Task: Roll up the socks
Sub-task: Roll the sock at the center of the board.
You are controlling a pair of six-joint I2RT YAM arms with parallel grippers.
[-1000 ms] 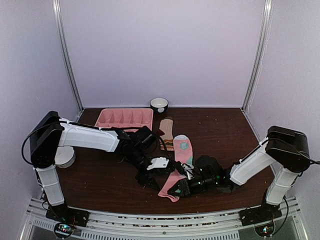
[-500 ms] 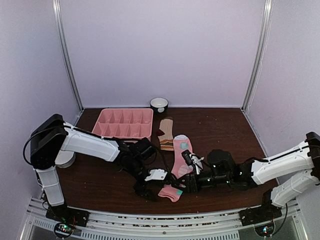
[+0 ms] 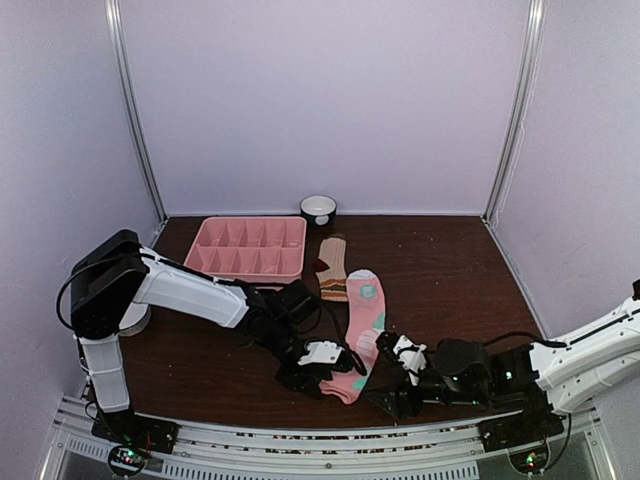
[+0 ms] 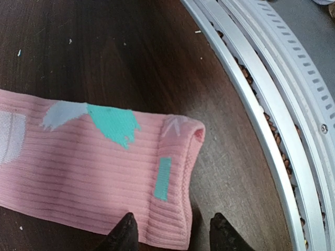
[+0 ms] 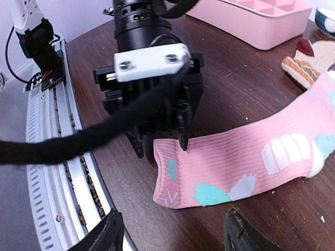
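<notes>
Desk (image 3: 450,260): dark wood, bounded along the bottom of the top view by a metal rail (image 3: 330,440). A pink tray (image 3: 246,270) sits upper left of centre, a small bowl (image 3: 318,209) at the back wall. Tan sock (image 3: 333,270) lies flat just right of the tray, its long axis running up-down in the frame. Pink sock (image 3: 365,305) lies flat beside it, touching or nearly touching at the upper end. Its long axis runs from centre down and slightly left, with the cuff (image 4: 175,172) near the rail. Left end effector (image 4: 172,235): fingers part-open, straddling the cuff corner, one tip over the fabric and one over bare desk; not pinched. Right end effector (image 5: 172,235): fingers wide, holding nothing, raised over the desk just right of the cuff and facing it. Judgement: the left arm is nearer and is set to take the cuff. The roll must travel up the frame along the sock's long axis, away from the rail. There is little room behind the cuff and bare wood to the right of the sock. The tan sock crowds the far end, and I can't confirm whether the two overlap.
</notes>
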